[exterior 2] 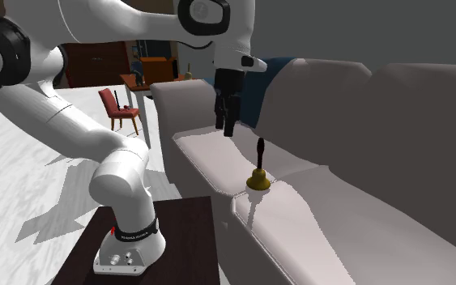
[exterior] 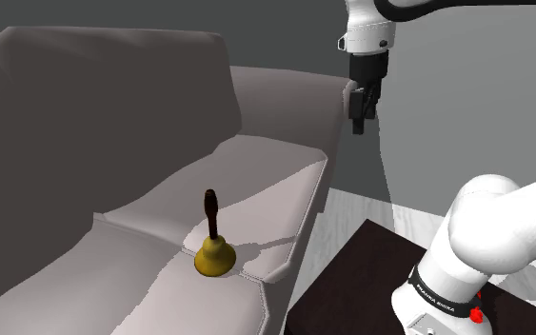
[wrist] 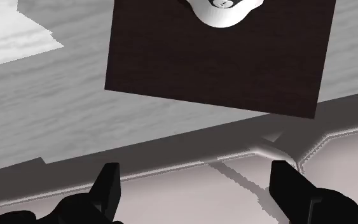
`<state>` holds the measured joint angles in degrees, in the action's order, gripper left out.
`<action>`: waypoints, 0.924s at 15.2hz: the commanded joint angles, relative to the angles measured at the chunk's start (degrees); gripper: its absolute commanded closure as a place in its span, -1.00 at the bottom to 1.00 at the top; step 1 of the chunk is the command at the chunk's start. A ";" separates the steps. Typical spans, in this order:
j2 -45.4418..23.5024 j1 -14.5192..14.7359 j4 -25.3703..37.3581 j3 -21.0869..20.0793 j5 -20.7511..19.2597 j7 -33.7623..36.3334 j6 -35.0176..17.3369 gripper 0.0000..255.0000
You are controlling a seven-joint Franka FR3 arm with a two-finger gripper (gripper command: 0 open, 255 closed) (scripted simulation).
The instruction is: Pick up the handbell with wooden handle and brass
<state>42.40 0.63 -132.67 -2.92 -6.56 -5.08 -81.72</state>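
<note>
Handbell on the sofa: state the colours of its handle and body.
The handbell has a dark brown handle and a golden-yellow body; the shoulder view shows it best.

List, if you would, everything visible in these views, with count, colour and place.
handbell: one, brass-coloured bell with a dark wooden handle, upright on the sofa seat by a cushion seam
sofa: one, light grey, next to the stand
chair: one, red, far back at the second exterior view's left
floor: one, pale, around the stand
stand: one, dark brown box, beside the sofa
arm: one, white with dark joints, rising from the stand
gripper: one, black, open, above the sofa seat near the armrest, apart from the handbell
</note>
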 commanded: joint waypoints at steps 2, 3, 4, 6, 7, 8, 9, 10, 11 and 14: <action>-0.66 0.30 -0.52 -0.72 0.92 1.18 -1.49 -1.00; -1.39 0.59 -0.97 -1.45 1.81 2.33 -3.00 -1.00; -2.19 0.89 -1.35 -2.18 2.67 3.47 -4.53 -1.00; -3.99 1.48 -1.91 -3.65 4.28 5.68 -7.62 -1.00; -4.99 1.76 -2.09 -4.39 5.03 6.76 -9.19 -1.00; -6.05 2.03 -2.19 -5.14 5.74 7.83 -10.75 -1.00; -7.17 2.30 -2.22 -5.88 6.40 8.89 -12.33 -1.00; -8.35 2.55 -2.18 -6.63 7.02 9.93 -13.90 -1.00; -9.59 2.79 -2.07 -7.37 7.59 10.97 -15.46 -1.00; -13.64 3.43 -1.28 -9.62 8.99 14.03 -20.10 -1.00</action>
<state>30.30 3.83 -134.36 -11.71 1.92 7.79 -100.12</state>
